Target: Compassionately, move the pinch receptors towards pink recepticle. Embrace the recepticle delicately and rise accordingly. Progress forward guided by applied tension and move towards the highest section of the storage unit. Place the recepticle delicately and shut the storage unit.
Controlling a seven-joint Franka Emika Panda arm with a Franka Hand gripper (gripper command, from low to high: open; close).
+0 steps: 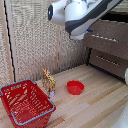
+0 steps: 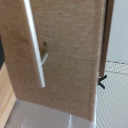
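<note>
Your arm [image 1: 82, 14] hangs high in the exterior view, its bulky white body reaching in from the upper right and ending just in front of the storage unit [image 1: 112, 47]. The pinch receptors cannot be made out in either view, so you cannot tell whether they are spread or pressed together.

The dark brown storage unit stands at the exterior view's right, on the far side of the wooden table [image 1: 95, 105]. Its highest section [image 1: 106, 39] projects a little forward of the drawer below it, its silver bar handle [image 1: 104, 37] facing the table.

The wrist view is filled by a brown drawer front [image 2: 65, 45] at close range, crossed by a slanting silver bar [image 2: 35, 42].

The pink recepticle is the flat red bowl, visible only in the exterior view.

On the table you have a red mesh basket [image 1: 25, 102] at the exterior view's left, a toy giraffe [image 1: 48, 81] just beside it, and the flat red bowl [image 1: 75, 87] near the giraffe.
</note>
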